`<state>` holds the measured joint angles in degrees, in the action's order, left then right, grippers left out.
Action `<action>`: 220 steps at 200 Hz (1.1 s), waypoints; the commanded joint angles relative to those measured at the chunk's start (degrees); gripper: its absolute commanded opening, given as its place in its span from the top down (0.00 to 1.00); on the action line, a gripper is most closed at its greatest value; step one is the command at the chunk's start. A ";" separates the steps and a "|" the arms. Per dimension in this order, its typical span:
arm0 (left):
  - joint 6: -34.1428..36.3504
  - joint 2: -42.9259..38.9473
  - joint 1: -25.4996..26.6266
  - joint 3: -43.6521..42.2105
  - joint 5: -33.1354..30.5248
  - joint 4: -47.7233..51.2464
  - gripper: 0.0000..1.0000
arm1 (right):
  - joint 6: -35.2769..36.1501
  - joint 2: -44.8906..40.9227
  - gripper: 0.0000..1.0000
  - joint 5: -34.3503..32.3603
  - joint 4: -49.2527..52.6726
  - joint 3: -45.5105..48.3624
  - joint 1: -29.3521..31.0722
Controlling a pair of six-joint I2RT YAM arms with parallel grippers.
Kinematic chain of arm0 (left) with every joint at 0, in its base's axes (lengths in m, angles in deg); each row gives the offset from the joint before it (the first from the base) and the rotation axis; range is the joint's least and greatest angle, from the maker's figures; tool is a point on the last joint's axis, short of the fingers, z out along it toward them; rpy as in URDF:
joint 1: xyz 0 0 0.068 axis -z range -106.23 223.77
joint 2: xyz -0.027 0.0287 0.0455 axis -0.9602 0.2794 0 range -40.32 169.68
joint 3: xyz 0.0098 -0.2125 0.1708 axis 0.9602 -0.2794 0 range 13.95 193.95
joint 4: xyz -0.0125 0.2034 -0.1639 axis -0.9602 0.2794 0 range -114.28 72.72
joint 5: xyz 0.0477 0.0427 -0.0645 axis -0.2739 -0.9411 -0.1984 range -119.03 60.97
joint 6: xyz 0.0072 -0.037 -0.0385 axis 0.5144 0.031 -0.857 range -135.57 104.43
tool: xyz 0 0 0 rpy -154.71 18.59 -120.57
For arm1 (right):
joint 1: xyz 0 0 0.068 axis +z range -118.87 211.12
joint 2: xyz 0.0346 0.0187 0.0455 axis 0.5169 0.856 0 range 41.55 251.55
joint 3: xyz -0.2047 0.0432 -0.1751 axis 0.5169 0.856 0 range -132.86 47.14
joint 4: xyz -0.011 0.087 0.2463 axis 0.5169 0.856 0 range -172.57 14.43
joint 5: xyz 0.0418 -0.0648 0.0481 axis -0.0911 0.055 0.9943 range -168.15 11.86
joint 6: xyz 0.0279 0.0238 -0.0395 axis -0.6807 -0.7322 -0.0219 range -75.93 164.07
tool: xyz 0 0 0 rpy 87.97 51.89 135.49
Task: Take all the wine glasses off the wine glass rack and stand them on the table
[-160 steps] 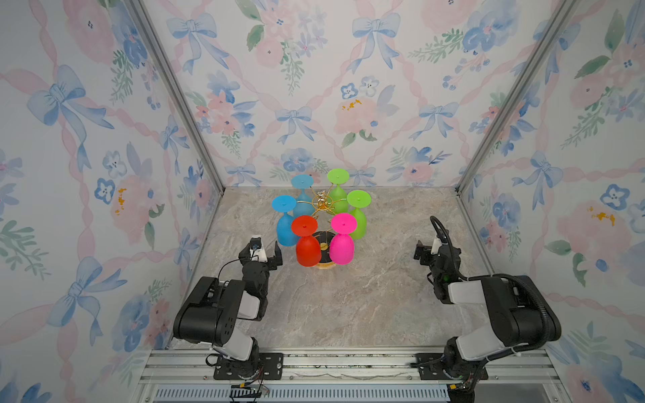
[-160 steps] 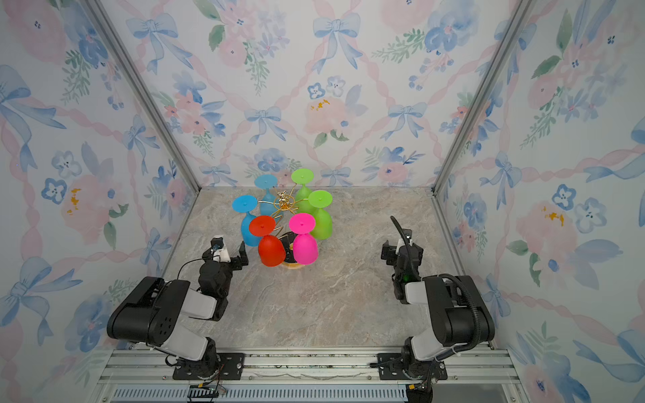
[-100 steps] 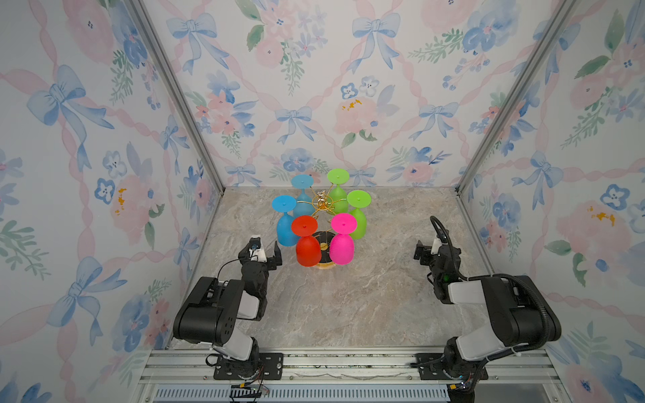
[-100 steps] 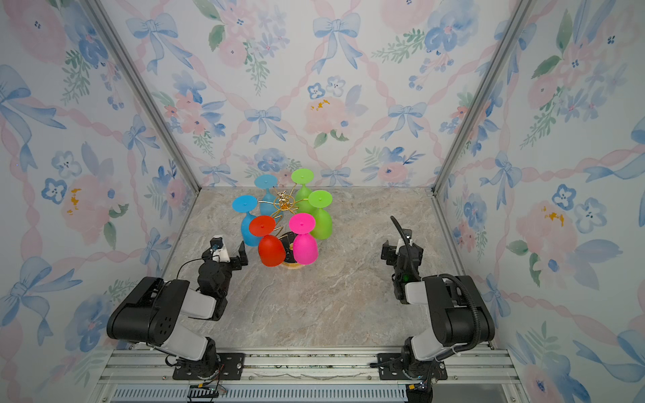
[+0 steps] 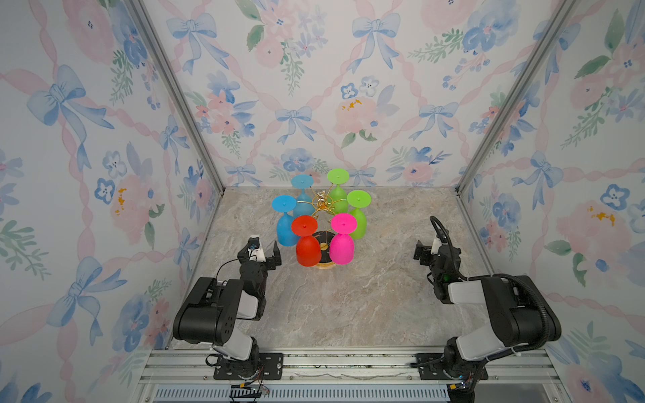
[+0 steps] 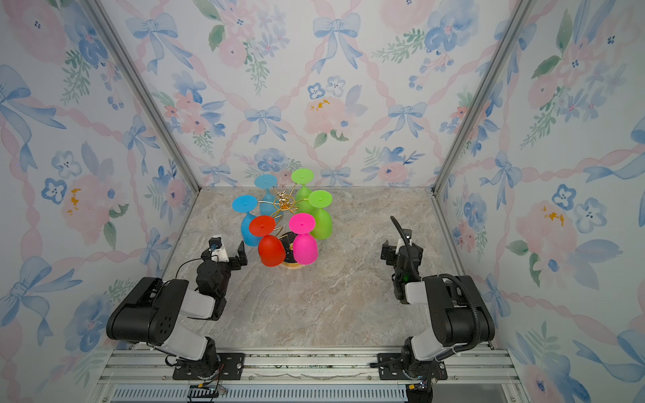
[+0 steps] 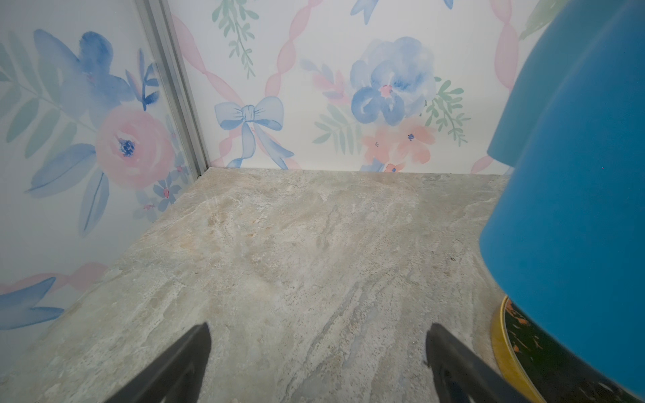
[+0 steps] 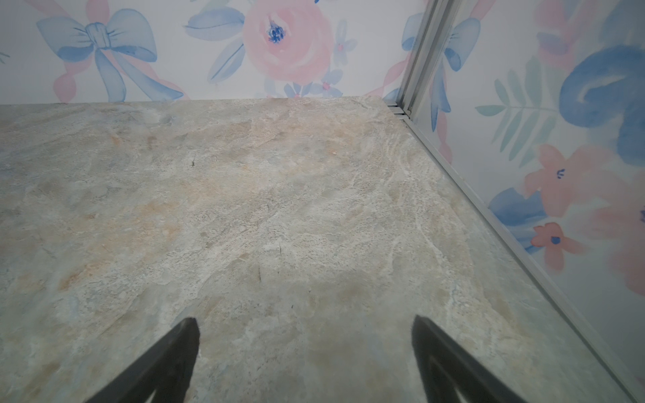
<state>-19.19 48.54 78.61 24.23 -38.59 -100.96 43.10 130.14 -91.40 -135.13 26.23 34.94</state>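
The wine glass rack is a gold wire stand on a black, gold-rimmed base at mid-table in both top views. Several wine glasses hang upside down from it: red, pink, blue, a second blue and two green. My left gripper stands open low over the table, just left of the red and blue glasses and touching neither. In the left wrist view the blue glass fills one side beside the open gripper. My right gripper is open and empty, far right of the rack.
Flowered walls with aluminium corner posts close in the marble table on three sides. The right wrist view shows bare marble in front of the open gripper, with the side wall close by. Both arm bases sit on the front rail.
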 commanded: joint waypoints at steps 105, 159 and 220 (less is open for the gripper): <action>-7.38 -19.49 0.00 1.55 -13.08 22.25 0.02 | -4.69 -12.53 0.03 -0.56 36.06 -15.97 0.76; -14.42 -33.51 0.00 2.86 -15.45 41.11 0.02 | -13.03 -16.77 0.02 6.63 55.79 -26.92 1.28; -20.34 -39.05 0.17 16.68 -10.08 66.29 0.02 | -20.93 -20.74 0.04 20.52 70.84 -34.87 1.36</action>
<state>-36.22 13.02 78.64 36.15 -51.07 -47.35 26.40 111.13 -79.62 -74.19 -4.94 35.79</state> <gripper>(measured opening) 0.974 0.966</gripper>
